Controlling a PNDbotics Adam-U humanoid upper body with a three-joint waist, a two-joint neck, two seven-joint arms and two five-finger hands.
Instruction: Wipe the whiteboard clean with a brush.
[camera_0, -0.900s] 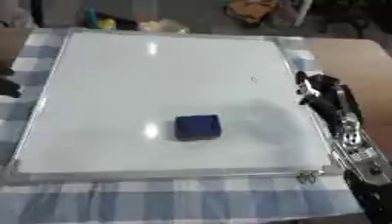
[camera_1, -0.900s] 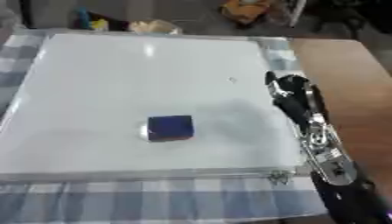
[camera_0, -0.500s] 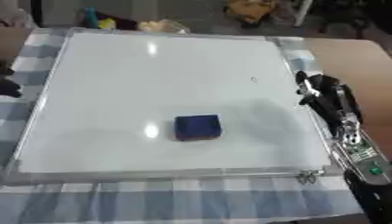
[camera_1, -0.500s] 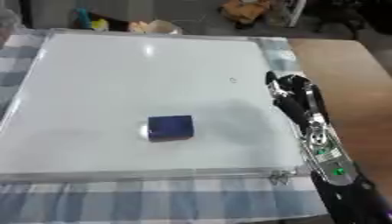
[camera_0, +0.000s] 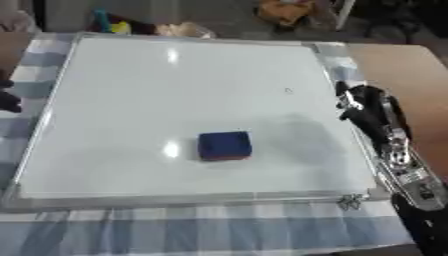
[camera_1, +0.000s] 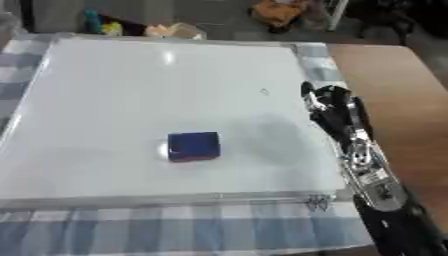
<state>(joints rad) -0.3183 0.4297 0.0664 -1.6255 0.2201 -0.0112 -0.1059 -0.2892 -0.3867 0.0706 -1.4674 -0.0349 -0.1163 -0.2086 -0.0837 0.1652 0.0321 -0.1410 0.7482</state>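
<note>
Blue brush (camera_0: 225, 145) lies on whiteboard (camera_0: 131, 90), nearer its front edge, untouched. Right hand (camera_1: 331, 102) sits at the board's right edge, well apart from brush; finger state cannot be determined.

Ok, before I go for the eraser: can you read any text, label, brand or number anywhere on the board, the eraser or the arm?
None can be read.
Whiteboard: one small dark mark near its right side, too small to tell if it is writing.
Blue eraser block: no lettering visible.
Right hand and its forearm: silver plates with small dark spots, too blurred to read as text.
</note>
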